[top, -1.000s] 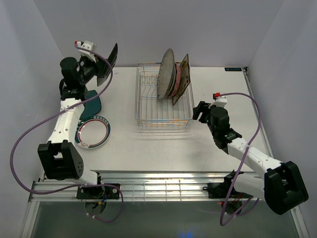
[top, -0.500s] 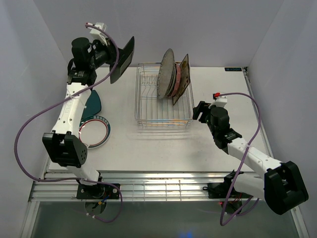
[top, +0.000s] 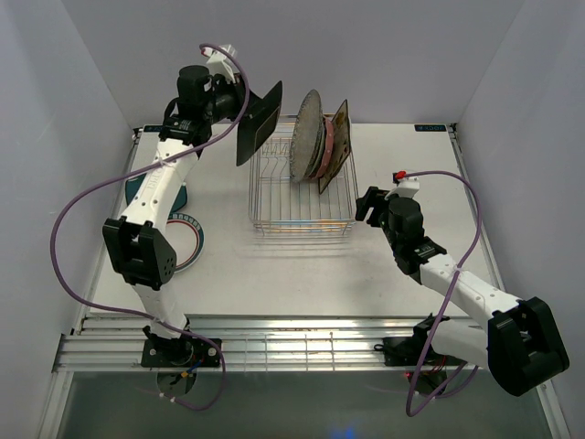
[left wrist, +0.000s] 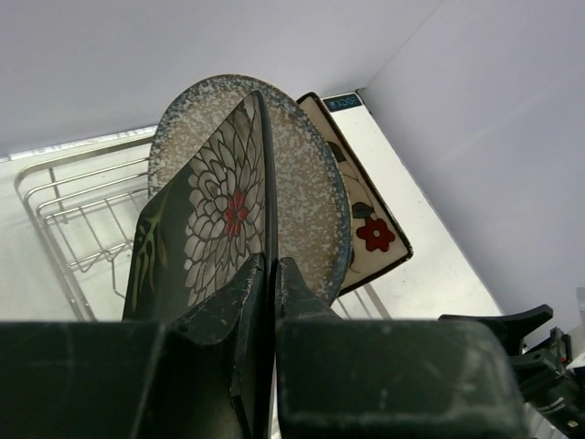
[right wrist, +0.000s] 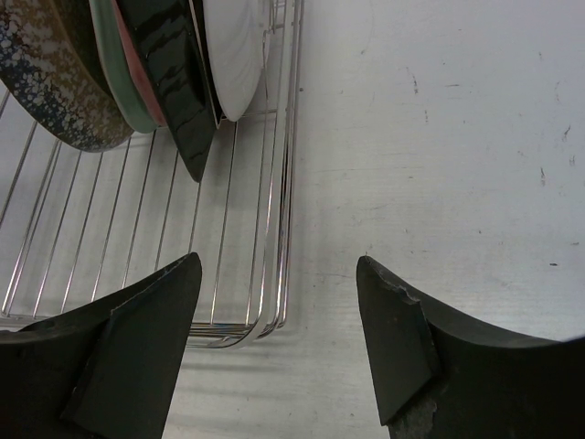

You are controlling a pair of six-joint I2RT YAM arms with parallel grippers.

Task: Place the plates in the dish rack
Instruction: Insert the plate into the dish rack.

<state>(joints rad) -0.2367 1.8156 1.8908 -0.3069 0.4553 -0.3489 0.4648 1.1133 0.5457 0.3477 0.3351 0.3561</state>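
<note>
- The right gripper (right wrist: 279,265) hovers low over the pale, scuffed table (top: 411,155), just beside the dish rack (top: 274,208). Its jaws are spread with nothing between them.
- Left of the rack, a white teal-rimmed plate (top: 189,243) lies flat, half covered by the left arm. Only a sliver of a teal plate (top: 139,188) shows behind that arm.
- In the rack stand a grey speckled plate (top: 304,137) and a cream floral square plate (top: 339,144). Between them I catch only green and pink edges, too packed to count.
- The left gripper (left wrist: 270,274) is clenched on the rim of the black floral square plate (left wrist: 210,206), held on edge in the air over the rack's far left corner.
- Plain lilac-white walls close in the table.
</note>
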